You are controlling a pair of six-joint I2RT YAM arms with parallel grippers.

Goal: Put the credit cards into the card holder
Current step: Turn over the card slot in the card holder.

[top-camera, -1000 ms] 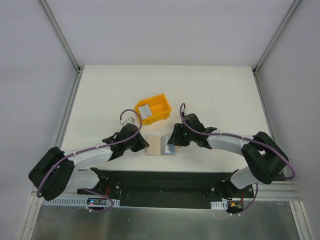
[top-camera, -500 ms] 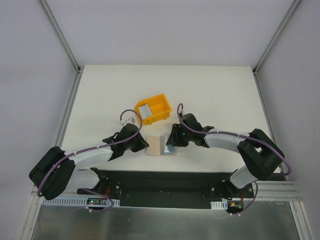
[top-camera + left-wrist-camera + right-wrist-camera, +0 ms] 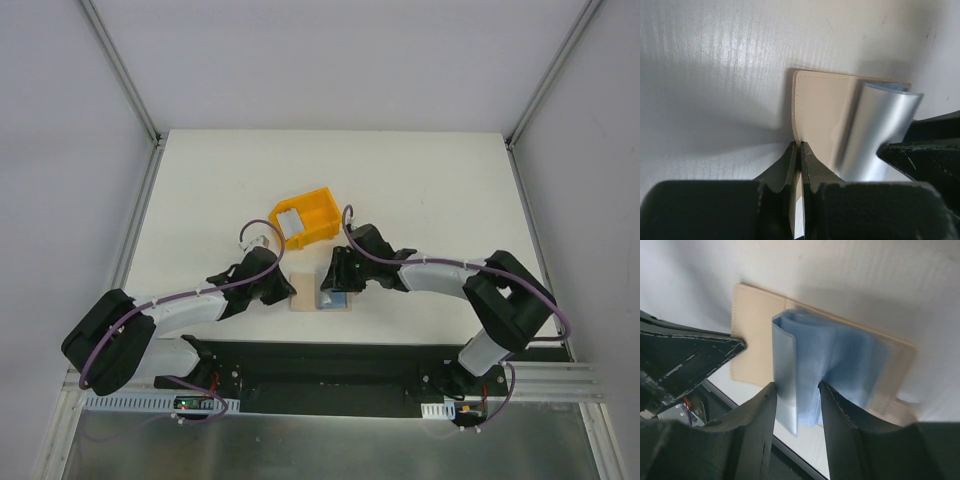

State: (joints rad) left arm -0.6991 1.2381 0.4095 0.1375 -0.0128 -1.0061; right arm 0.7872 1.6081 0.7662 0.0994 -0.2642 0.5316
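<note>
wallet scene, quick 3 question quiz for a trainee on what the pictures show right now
1. True or false: the yellow bin is empty.
2. The left end effector is: A) open above the bin; B) shut on the edge of the wallet; C) gripping a card.
3. What lies between the fingers of the right end effector?

Key
1. False: a card lies inside it.
2. B.
3. The bent bluish plastic sleeve, lying over the open wallet.
</note>
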